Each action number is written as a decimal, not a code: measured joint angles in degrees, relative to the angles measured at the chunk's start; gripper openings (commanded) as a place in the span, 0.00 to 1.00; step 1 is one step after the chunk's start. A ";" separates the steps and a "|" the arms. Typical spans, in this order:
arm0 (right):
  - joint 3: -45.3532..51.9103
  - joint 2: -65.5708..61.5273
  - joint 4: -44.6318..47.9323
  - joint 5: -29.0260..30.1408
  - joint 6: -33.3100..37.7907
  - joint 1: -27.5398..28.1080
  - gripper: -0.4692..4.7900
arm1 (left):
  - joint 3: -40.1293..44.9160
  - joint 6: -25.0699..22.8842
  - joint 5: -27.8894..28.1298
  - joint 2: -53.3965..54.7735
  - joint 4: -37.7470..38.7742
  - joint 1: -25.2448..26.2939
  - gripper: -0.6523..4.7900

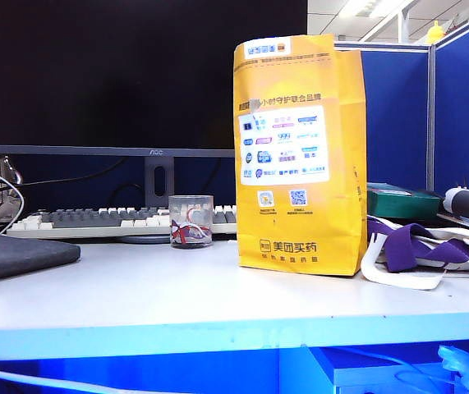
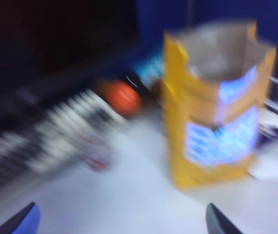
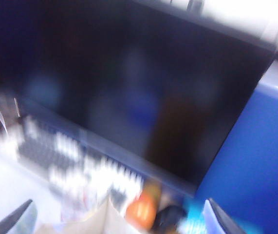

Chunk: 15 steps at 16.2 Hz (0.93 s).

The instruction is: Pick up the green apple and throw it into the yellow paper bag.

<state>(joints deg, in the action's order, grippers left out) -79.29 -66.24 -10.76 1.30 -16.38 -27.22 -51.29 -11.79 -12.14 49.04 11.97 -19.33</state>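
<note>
Pincers hanging apart in front of and higher than the yellow paper bag, green apple nowhere in sight.

Showing in blurred wrist views only: left pincer, fingertips spread wide and gripping nothing, looking down on the bag's open mouth; right pincer, likewise parted and bare, hovering in front of and higher than the bag's rim with an orange ball just behind it. Standing upright on the white desk, right of a small glass. Sitting behind: keyboard and dark monitor. Lying beside the bag: purple-and-white cloth.
</note>
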 measured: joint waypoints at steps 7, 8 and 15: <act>37.40 39.39 7.45 1.33 4.50 -0.07 1.00 | 11.80 -5.35 5.77 -24.20 -0.90 0.04 0.89; 43.34 44.81 9.68 1.49 6.84 -0.07 1.00 | 14.45 -5.31 6.51 -30.01 -1.86 0.04 0.88; 60.54 42.42 16.90 2.36 17.66 -0.07 1.00 | 20.37 2.49 17.53 -36.02 4.22 0.04 0.88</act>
<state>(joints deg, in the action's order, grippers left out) -18.74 -23.81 6.13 3.66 1.28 -27.29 -30.92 -9.30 5.39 13.02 16.19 -19.29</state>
